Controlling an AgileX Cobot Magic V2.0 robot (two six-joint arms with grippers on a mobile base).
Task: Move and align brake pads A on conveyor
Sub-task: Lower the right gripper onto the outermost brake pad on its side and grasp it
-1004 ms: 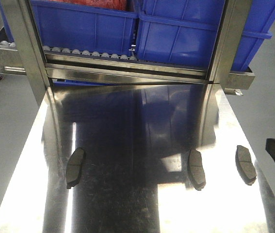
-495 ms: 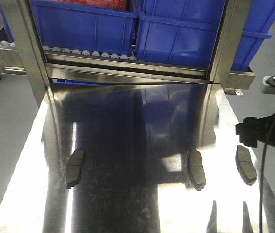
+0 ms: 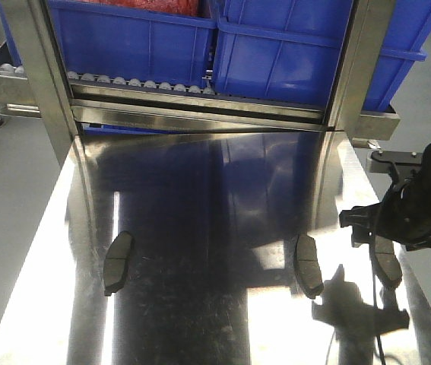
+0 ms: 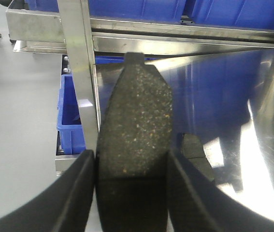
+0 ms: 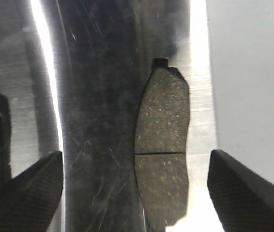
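Gripped one pad (image 4: pixel 134 130) edgewise between the left fingers (image 4: pixel 74 193), off the counter (image 3: pixel 200 213). Held the right fingers (image 5: pixel 30 188) wide apart over a second pad (image 5: pixel 162 121), flat near the counter's right edge. Looked stiff, dense, gritty; probably best pinched across the long sides at the groove (image 5: pixel 161 153).

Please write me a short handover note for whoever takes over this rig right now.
Left gripper: shut on one brake pad.
Right gripper: open, hanging over the rightmost pad, not gripping it.
The left pad and the middle pad lie on the steel table.
Done: one pad picked up.
Left: grasp the rest, carry all four to the conveyor and align them. A roller track is in view beyond the table.
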